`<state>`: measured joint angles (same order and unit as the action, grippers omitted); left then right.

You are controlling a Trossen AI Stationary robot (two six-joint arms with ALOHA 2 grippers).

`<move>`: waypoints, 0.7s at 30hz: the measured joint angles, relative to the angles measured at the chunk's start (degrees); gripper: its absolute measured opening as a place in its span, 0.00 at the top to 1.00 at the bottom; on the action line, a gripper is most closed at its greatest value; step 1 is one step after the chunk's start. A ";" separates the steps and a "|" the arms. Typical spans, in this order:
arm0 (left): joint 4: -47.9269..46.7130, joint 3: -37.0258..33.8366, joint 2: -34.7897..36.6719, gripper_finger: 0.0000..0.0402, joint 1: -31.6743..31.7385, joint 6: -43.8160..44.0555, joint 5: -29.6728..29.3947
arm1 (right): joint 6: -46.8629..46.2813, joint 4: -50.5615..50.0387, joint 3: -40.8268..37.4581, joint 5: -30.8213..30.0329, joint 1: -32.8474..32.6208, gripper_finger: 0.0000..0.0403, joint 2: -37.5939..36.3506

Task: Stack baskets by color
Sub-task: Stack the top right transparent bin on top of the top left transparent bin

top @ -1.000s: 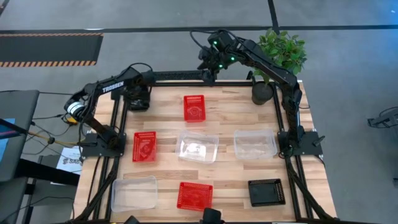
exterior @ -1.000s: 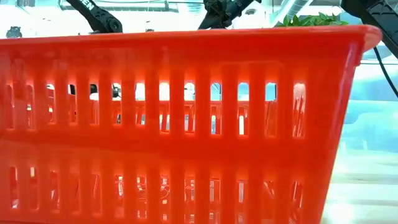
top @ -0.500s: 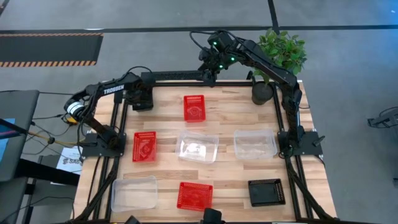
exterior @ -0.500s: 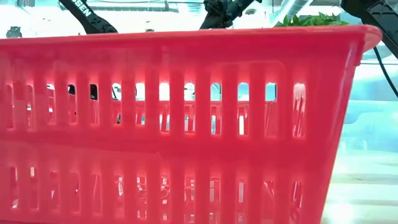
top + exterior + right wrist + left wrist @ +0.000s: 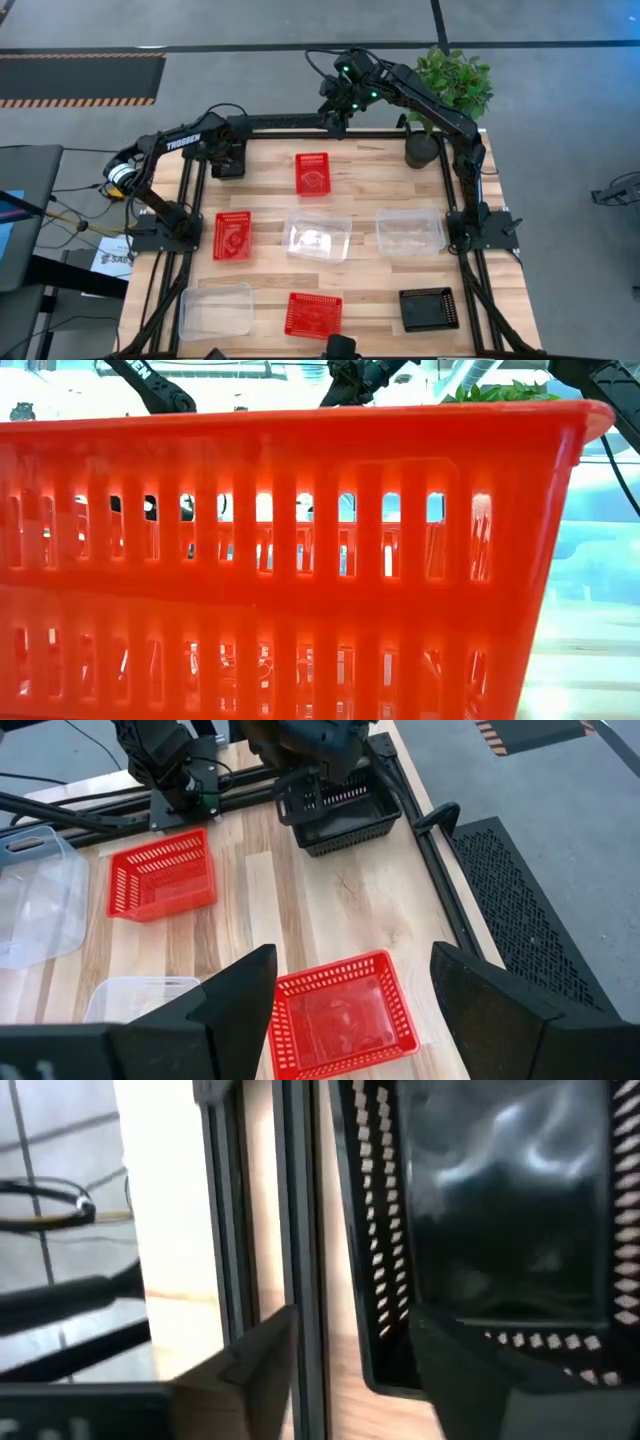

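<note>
- Red plastic fills the low view: one red basket stands right before that camera and hides nearly the whole table, so we see only arm links and plant leaves over its rim.
- From above we count three red baskets spread apart on the wooden table, three clear baskets also apart, and one black basket at the near right corner.
- A second black basket sits at the far left corner; the left gripper covers it from above, so we cannot tell whether it is one basket or several nested.
- In the left wrist view the left gripper's fingers stand apart astride the basket's perforated wall, one outside and one inside; we cannot make out whether they touch it.
- The right gripper hangs high over the table's far edge, its fingers spread wide and empty, with a red basket below it.
- The potted plant stands at the far right corner.
</note>
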<state>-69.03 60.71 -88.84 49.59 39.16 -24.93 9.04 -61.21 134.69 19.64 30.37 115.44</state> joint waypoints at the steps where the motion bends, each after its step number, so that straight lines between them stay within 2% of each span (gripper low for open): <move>1: -0.20 0.83 0.00 0.49 -0.22 0.01 -0.44 | 0.00 0.00 0.00 0.00 0.00 0.29 0.00; 5: -0.50 4.15 0.00 0.38 -1.28 -1.06 -0.56 | 0.00 0.00 0.00 -0.02 0.00 0.29 0.00; 8: -0.58 6.65 0.00 0.35 -2.82 -2.42 0.14 | 0.04 0.00 0.00 -0.02 0.00 0.29 0.00; 14: 0.84 9.61 0.80 0.35 -9.49 -7.45 -0.90 | 0.50 -3.05 -0.02 -0.06 0.95 0.29 -0.31; 21: 10.95 6.42 8.41 0.39 -21.62 -11.62 -4.19 | 1.49 -10.84 -0.02 -0.23 1.01 0.29 -0.42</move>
<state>-58.08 67.13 -80.42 27.97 27.54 -29.12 10.53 -72.05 134.67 19.40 31.38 115.02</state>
